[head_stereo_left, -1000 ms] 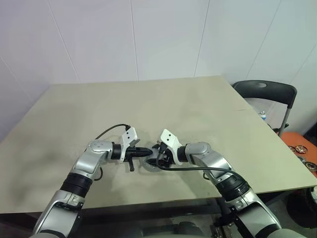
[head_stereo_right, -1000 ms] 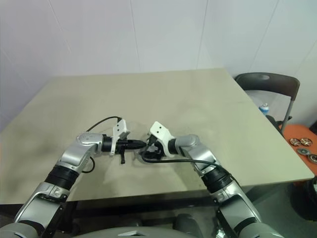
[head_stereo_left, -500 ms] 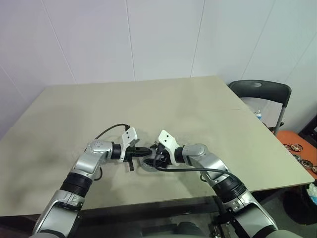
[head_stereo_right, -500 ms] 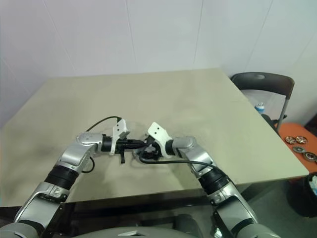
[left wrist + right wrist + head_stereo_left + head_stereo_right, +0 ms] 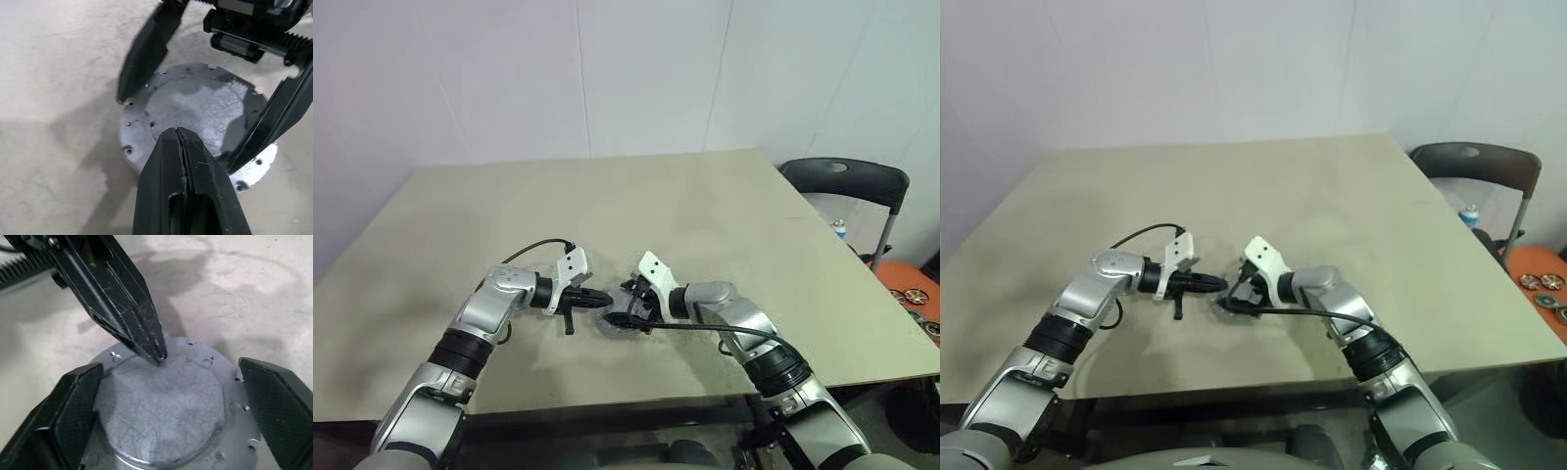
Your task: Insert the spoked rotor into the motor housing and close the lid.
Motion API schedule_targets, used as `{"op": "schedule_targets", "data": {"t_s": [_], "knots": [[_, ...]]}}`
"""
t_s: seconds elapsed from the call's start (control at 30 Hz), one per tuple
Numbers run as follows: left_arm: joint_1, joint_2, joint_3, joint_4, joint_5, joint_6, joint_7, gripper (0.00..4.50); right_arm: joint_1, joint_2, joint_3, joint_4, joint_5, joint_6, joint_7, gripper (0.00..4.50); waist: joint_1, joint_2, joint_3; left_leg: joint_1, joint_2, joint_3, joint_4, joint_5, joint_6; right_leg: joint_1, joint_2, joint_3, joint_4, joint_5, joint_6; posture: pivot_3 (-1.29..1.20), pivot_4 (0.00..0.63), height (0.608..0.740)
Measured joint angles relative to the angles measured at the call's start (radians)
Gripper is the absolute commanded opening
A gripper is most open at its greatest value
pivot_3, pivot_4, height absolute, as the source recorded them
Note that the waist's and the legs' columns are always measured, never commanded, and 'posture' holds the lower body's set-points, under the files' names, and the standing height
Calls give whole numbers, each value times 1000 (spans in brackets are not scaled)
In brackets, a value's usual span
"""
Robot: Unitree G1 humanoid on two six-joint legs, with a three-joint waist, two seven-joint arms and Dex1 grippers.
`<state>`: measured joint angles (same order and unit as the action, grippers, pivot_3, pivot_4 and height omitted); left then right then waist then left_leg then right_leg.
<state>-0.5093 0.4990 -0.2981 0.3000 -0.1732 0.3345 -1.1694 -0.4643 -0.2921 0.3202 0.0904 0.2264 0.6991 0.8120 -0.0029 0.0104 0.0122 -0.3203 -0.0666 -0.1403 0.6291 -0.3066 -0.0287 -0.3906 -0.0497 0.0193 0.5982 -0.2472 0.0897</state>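
Note:
The motor housing is a round silver body lying on the table with its flat lid on top. The spoked rotor is hidden. My left gripper is shut, and its joined fingertips rest at the near edge of the lid. My right gripper is open. Its two black fingers stand wide on either side of the housing, and I cannot tell whether they touch it. The left gripper's tip meets the lid's rim in the right wrist view.
A dark chair stands past the table's right edge, with an orange surface holding small round metal parts beside it. A black cable loops from my left wrist over the table.
My right gripper's fingers have spread wider around the housing. My left gripper has stayed shut on the lid's edge. The camera has shifted a little.

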Motion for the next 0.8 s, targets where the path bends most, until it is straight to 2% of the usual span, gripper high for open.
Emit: {"op": "schedule_targets", "data": {"t_s": [0.17,0.3,0.4,0.8], "knots": [[5,4,1,24,14,0,11,0,13,-10,-85,-17,83,57,20,4459,18,2,2,-3,-5,1,-4,-2,2,-5,-3,2,-1,2,4,0,0,740],[34,8,-10,66,39,4,15,0,24,-61,-92,-16,92,76,32,4459,34,4,8,-5,-11,2,-5,-3,5,-6,-10,2,-1,1,5,0,0,740],[32,5,-4,64,36,2,12,0,24,-75,-86,-19,93,59,43,4459,42,-2,10,-17,-11,1,-2,-4,5,-15,-10,2,0,1,5,0,0,740],[44,2,2,47,36,2,23,0,8,-32,-107,35,95,34,1,4459,42,-2,11,-18,-12,2,0,-4,5,-14,-11,2,2,2,4,0,0,740]]}}
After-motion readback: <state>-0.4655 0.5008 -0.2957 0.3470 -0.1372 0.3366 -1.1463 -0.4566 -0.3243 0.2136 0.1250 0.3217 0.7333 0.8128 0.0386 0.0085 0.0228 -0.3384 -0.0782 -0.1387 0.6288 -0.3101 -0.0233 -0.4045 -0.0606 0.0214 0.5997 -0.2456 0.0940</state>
